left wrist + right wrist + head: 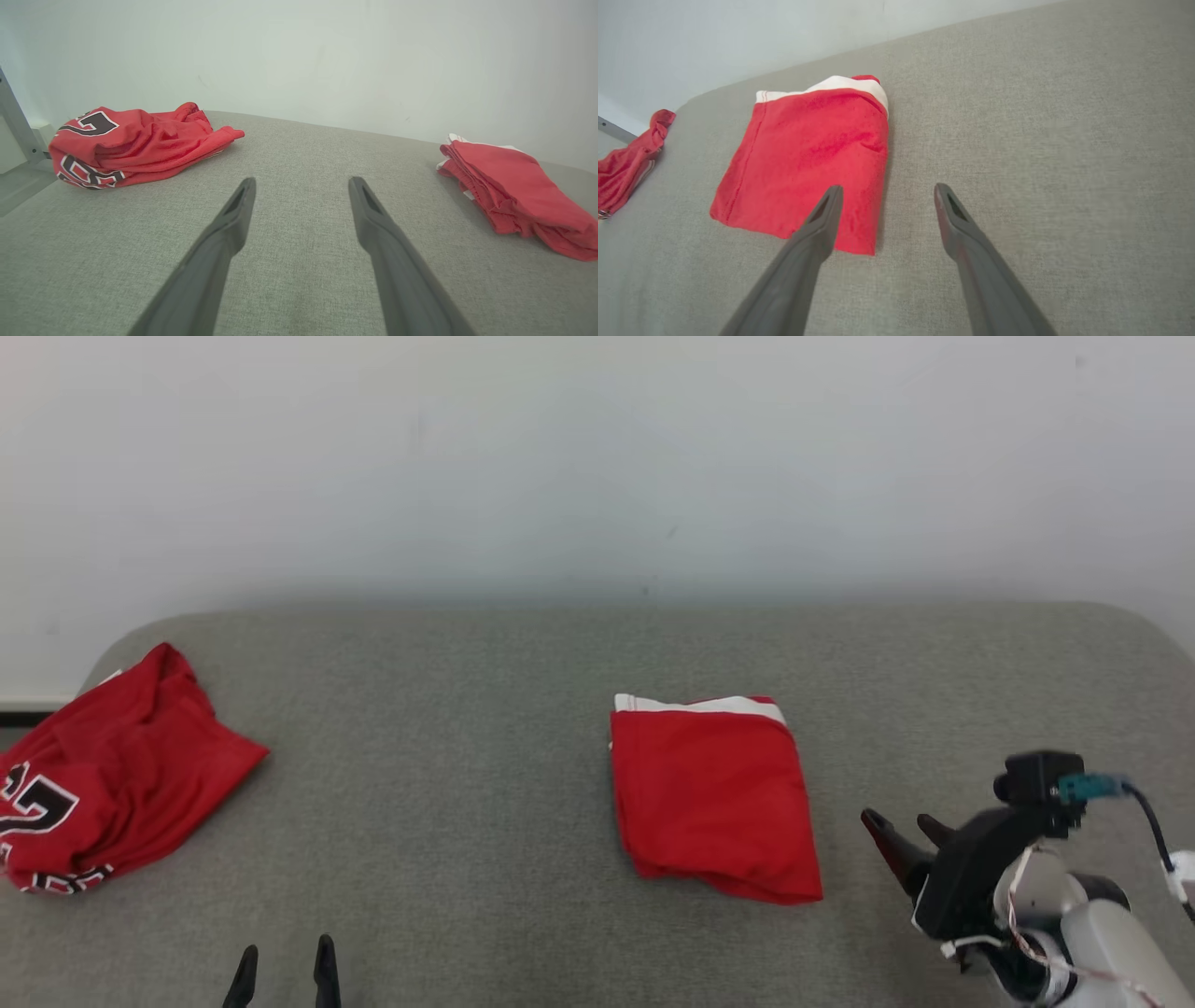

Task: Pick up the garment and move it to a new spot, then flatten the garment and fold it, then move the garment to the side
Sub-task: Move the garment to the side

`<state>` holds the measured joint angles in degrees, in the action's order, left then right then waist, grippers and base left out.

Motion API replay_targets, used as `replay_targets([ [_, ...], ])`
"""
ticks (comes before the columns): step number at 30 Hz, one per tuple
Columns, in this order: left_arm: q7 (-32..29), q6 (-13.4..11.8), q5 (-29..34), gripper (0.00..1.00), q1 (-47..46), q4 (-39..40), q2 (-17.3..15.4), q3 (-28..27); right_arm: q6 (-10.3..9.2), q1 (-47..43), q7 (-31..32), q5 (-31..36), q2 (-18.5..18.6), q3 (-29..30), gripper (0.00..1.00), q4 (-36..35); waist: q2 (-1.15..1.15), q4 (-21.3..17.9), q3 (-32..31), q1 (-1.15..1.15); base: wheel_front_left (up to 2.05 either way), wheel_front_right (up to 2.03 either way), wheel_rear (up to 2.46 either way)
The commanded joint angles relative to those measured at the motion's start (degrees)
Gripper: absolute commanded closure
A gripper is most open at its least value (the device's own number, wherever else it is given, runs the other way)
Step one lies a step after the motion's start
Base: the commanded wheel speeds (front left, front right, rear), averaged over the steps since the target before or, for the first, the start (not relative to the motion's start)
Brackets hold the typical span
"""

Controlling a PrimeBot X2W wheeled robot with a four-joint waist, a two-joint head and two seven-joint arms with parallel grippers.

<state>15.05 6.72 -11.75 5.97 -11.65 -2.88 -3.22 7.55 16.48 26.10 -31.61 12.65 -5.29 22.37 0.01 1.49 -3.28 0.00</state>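
Nearest the robot, the left gripper [287, 947] hangs over the soft grey counter [448, 756], its two dark fingers spread wide with nothing in them. The right gripper [896, 819] is wide and empty too, just beside the folded garment [714, 803] but not touching it.

The folded garment lies a bit right of the middle. The head view shows a flat red square with a white band at the back. The left wrist view shows its side, where thin layers are stacked [514, 186].

There is lots of bare, fuzzy cloth between the folded garment and the crumpled jersey [112, 775]. The jersey is bunched up at the left edge and has black and white numbers.

The far corners of the counter are round. Behind it is a plain pale wall [597, 457].
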Motion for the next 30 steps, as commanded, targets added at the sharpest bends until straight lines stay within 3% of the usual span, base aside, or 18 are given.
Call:
replay_targets([
  [1,0.2,-0.1,-0.2,0.00,-0.4,0.3,0.0,0.1,-0.14,1.0,1.3,-0.2,-0.5,0.6,0.00,0.7,-0.01,1.8,1.5,0.00,0.00,0.00,0.00],
  [8,0.2,-0.5,-0.3,0.00,-1.9,2.5,0.0,2.5,-0.14,10.1,10.6,4.5,-2.9,8.9,0.00,7.8,-0.01,6.2,5.4,0.00,0.00,0.00,0.00],
  [20,0.2,-1.6,-0.9,0.00,-4.6,4.2,0.0,5.6,-0.14,17.3,13.7,16.0,-6.6,18.3,0.00,14.5,-0.01,12.5,10.9,0.00,0.00,0.00,0.00],
  [30,0.2,-2.6,-1.7,0.00,-5.1,4.2,0.0,7.3,-0.14,16.1,17.3,22.0,-9.4,22.4,0.00,17.7,-0.01,13.2,12.3,0.00,0.00,0.00,0.00],
])
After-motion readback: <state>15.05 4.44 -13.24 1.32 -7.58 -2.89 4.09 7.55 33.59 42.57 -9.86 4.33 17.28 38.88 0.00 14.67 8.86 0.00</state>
